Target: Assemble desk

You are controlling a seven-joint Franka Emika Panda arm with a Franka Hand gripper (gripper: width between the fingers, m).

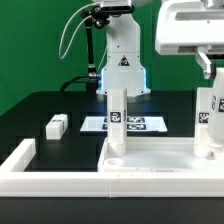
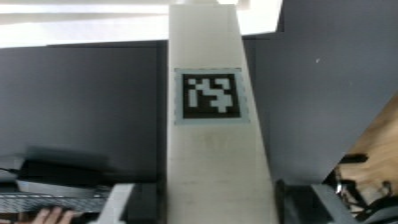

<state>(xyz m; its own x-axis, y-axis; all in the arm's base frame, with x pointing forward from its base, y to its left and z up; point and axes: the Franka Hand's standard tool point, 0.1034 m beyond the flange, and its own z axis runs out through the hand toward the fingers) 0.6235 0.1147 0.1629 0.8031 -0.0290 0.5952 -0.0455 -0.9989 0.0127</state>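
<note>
A robotics lab: a white robot arm point(image 1: 122, 55) bolted at the back of a black table point(image 1: 40, 115); a green backdrop point(image 1: 35, 40) behind; a marker board point(image 1: 135, 123) lying flat; tagged white kit parts.

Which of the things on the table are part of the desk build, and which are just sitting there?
Desk build:
desk top, rimmed, lying flat
upright leg on the desk top
second upright leg under the gripper
loose leg block on the black table

Just sitting there:
marker board, flat behind the desk top
long white bar with end piece running back
</note>
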